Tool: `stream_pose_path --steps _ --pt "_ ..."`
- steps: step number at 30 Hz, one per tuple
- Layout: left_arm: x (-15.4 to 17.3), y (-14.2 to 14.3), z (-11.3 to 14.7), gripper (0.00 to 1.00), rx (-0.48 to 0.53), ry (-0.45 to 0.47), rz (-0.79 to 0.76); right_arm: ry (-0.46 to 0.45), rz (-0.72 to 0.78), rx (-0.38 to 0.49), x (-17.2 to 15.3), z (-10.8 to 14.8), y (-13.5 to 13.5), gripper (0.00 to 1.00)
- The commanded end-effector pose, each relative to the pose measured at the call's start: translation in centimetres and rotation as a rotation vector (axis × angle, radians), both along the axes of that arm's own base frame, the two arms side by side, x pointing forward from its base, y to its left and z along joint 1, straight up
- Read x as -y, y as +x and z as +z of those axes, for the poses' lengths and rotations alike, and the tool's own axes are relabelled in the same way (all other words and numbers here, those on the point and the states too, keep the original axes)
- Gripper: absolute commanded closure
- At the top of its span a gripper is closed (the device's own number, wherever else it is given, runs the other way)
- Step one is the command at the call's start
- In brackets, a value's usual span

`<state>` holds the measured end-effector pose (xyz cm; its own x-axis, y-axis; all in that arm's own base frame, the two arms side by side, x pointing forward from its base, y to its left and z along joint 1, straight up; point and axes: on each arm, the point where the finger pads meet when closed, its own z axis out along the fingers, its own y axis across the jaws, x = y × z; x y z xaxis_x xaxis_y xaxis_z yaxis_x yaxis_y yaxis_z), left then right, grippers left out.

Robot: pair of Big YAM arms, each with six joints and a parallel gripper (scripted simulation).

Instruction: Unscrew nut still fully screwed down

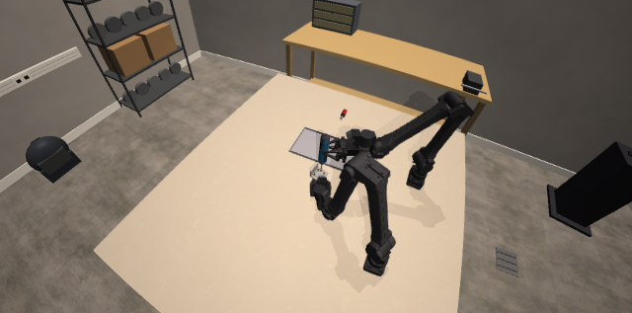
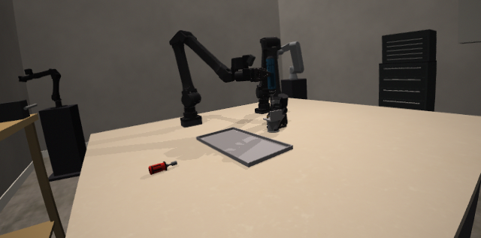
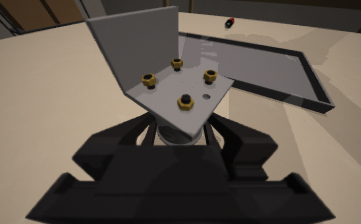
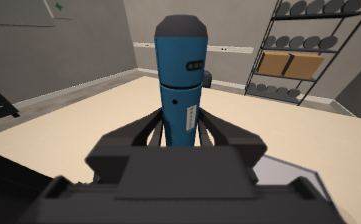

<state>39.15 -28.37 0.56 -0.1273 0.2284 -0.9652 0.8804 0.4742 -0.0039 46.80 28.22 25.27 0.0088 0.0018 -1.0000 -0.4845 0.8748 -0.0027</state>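
Observation:
The joint module (image 3: 173, 136) (image 1: 315, 182) (image 2: 276, 122) stands upright on the table with the grey L-shaped bracket (image 3: 163, 95) on top. Several brass nuts sit on its studs, one of them the front nut (image 3: 183, 104). My left gripper (image 3: 180, 112) (image 1: 320, 184) is shut on the module's round body, below the bracket. My right gripper (image 4: 180, 111) (image 1: 336, 149) (image 2: 263, 74) is shut on the dark blue nut driver (image 4: 181, 85) (image 1: 323, 147) (image 2: 270, 70). It holds the driver upright above the module, clear of the nuts. The driver's tip does not show in the left wrist view.
A flat grey tray (image 1: 303, 142) (image 2: 244, 163) (image 3: 326, 104) lies on the table just behind the module. A small red screwdriver (image 1: 343, 114) (image 2: 159, 167) (image 3: 229, 22) lies beyond the tray. The two arms cross close together near the module.

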Motion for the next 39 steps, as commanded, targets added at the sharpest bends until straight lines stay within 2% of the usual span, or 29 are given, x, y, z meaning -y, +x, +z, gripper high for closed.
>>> stream_pose_path --steps 1,13,22,25,27,29,31,34,36,39 --pt "0.7 0.0 1.4 0.41 0.038 -0.021 -0.012 0.049 0.008 0.098 -0.8 4.7 0.1 0.58" --pt "0.7 0.0 1.4 0.41 0.038 -0.021 -0.012 0.039 0.009 0.082 -0.6 3.8 -0.2 0.58" --pt "0.7 0.0 1.4 0.41 0.038 -0.021 -0.012 0.043 0.009 0.087 -0.7 4.1 -0.1 0.58" --pt "0.7 0.0 1.4 0.41 0.038 -0.021 -0.012 0.025 0.009 0.06 -0.7 2.0 -0.1 0.58" --pt "0.7 0.0 1.4 0.41 0.038 -0.021 -0.012 0.026 0.009 0.061 -1.0 1.7 0.3 0.58" --pt "0.7 0.0 1.4 0.41 0.038 -0.021 -0.012 0.03 0.008 0.067 -0.4 1.9 -0.5 0.58" --pt "0.7 0.0 1.4 0.41 0.038 -0.021 -0.012 0.049 0.008 0.097 -1.0 3.5 0.3 0.58" --pt "0.7 0.0 1.4 0.41 0.038 -0.021 -0.012 0.032 0.009 0.071 -1.1 1.5 0.5 0.58" --pt "0.7 0.0 1.4 0.41 0.038 -0.021 -0.012 0.049 0.008 0.097 -0.9 3.1 0.1 0.58" --pt "0.7 0.0 1.4 0.41 0.038 -0.021 -0.012 0.049 0.008 0.097 -0.9 3.1 0.1 0.58"
